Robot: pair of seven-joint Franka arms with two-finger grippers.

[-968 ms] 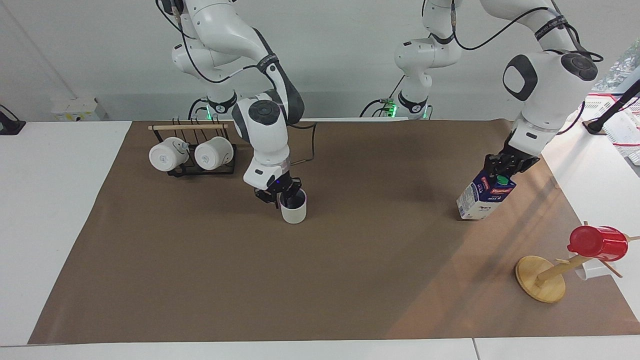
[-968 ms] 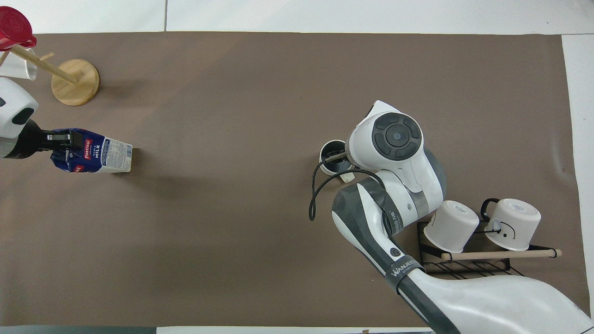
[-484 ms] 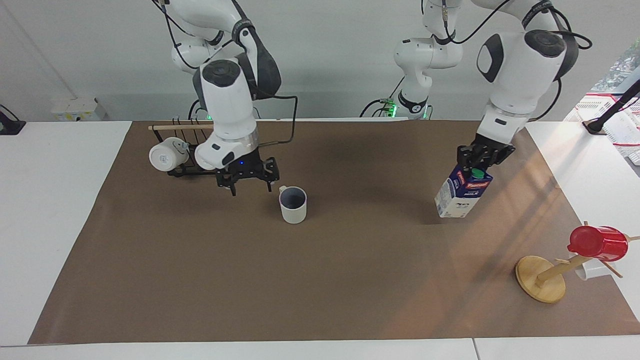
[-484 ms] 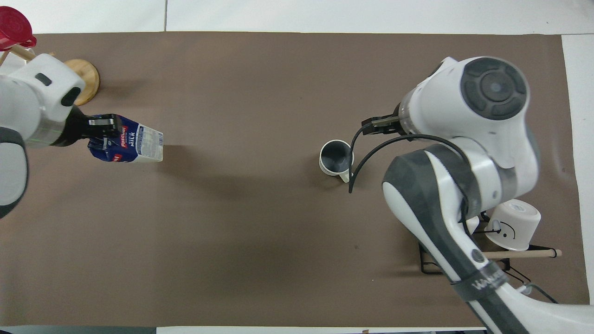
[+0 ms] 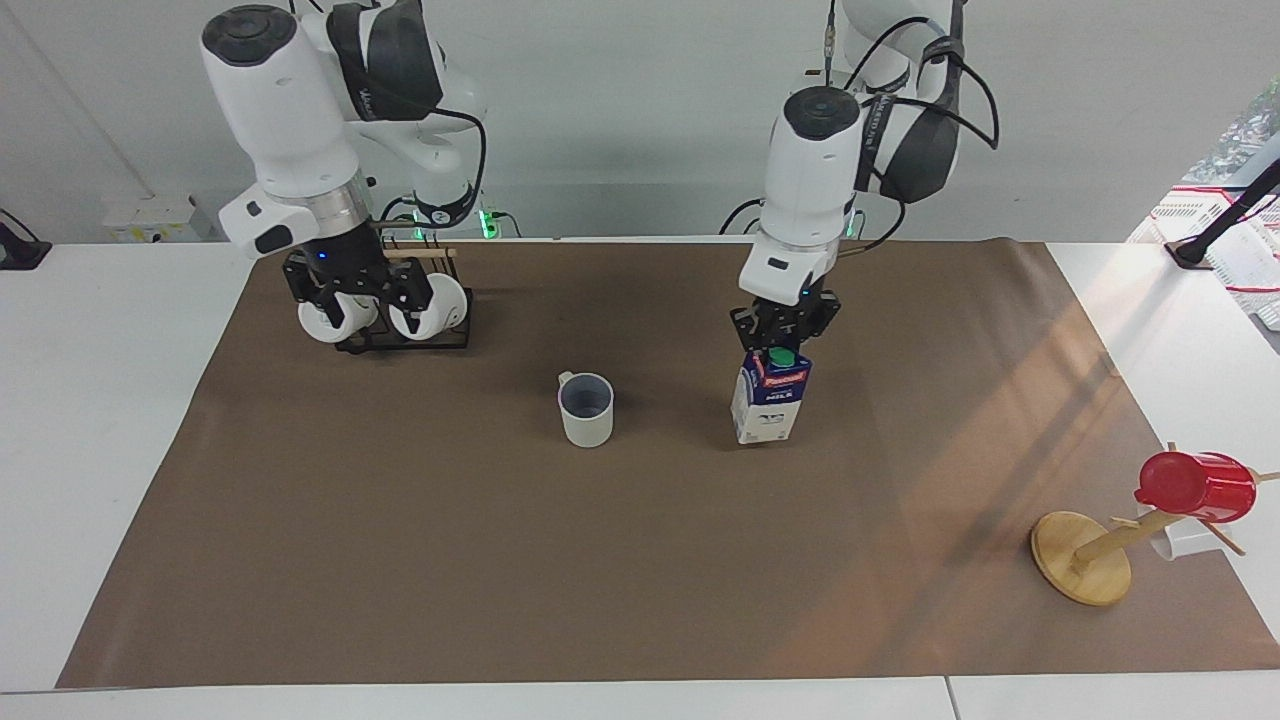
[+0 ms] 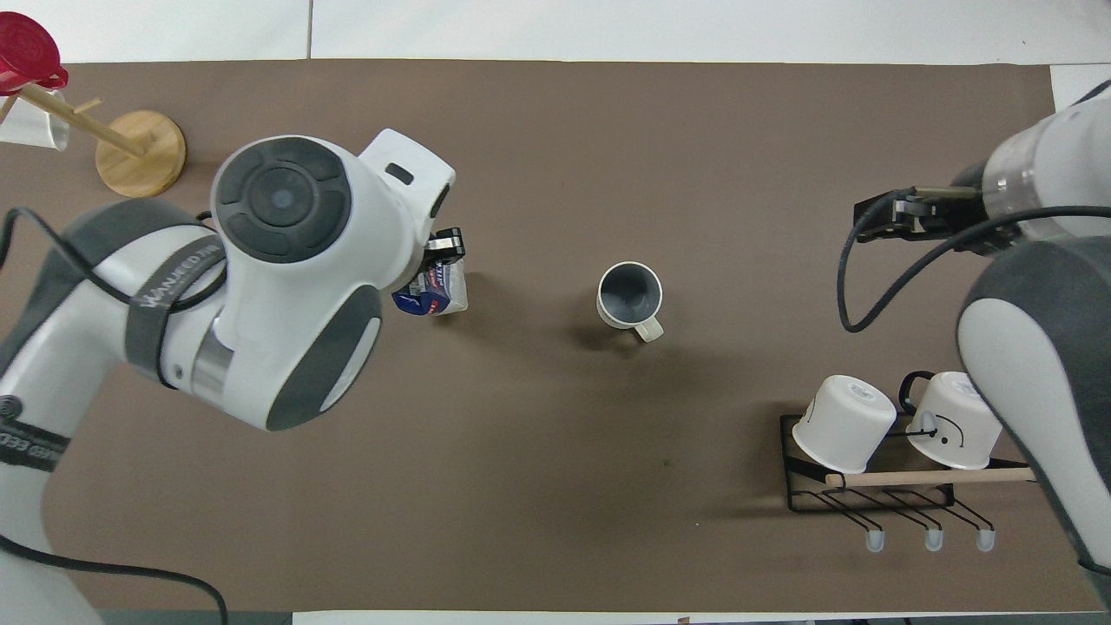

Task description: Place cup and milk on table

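Observation:
The off-white cup [image 5: 586,410] [image 6: 629,293] stands upright and alone on the brown paper of the table [image 5: 400,560] [image 6: 608,130], its handle toward the right arm's end. Beside it, toward the left arm's end, the milk [image 5: 770,402] [image 6: 437,293] is upright with my left gripper [image 5: 783,338] [image 6: 444,250] shut on its gable top. Its base is at or just above the paper. My right gripper [image 5: 358,295] [image 6: 872,221] hangs open and empty, raised by the mug rack.
A black wire rack [image 5: 400,340] [image 6: 868,499] with two white mugs lies near the right arm's base. A wooden mug tree [image 5: 1085,555] [image 6: 139,152] holding a red cup [image 5: 1195,485] [image 6: 26,56] stands at the left arm's end, farther from the robots.
The right gripper opened, let go of the cup, rose and drew back toward the rack. The left arm carried the upright milk from its end to beside the cup.

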